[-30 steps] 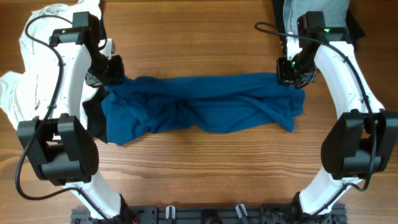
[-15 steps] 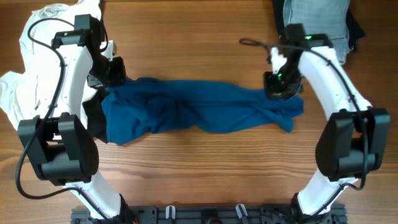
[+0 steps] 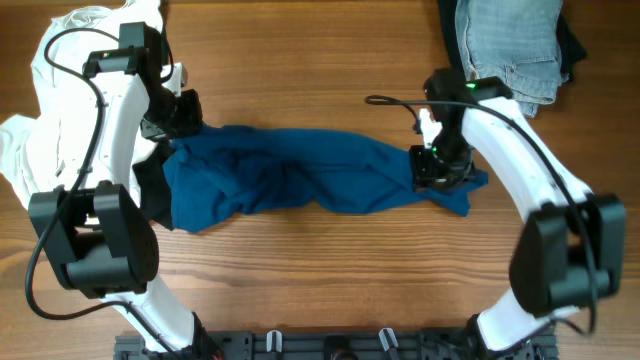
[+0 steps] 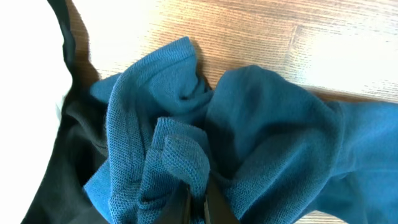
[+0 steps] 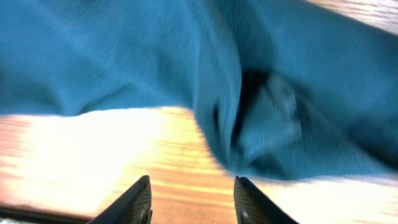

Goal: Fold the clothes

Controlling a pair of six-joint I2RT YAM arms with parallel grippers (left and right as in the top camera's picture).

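Note:
A blue knit garment point(image 3: 300, 175) lies crumpled in a long strip across the middle of the table. My left gripper point(image 3: 182, 118) is at its upper left corner. In the left wrist view this gripper point(image 4: 198, 194) is shut on a bunched fold of the blue garment point(image 4: 267, 124). My right gripper point(image 3: 433, 168) hangs over the garment's right end. In the right wrist view it point(image 5: 193, 190) is open and empty, with bare wood between its fingers and the blue garment point(image 5: 280, 93) just beyond the tips.
A pile of white clothes point(image 3: 55, 90) lies at the far left. A black garment point(image 3: 150, 190) sits beside the blue one's left end and shows in the left wrist view point(image 4: 56, 162). Folded jeans point(image 3: 505, 40) lie on dark cloth point(image 3: 572, 50) at the top right.
My right gripper has moved left and toward the front, from the garment's upper right corner to over its right end. That corner has come down and inward. The left arm has not moved.

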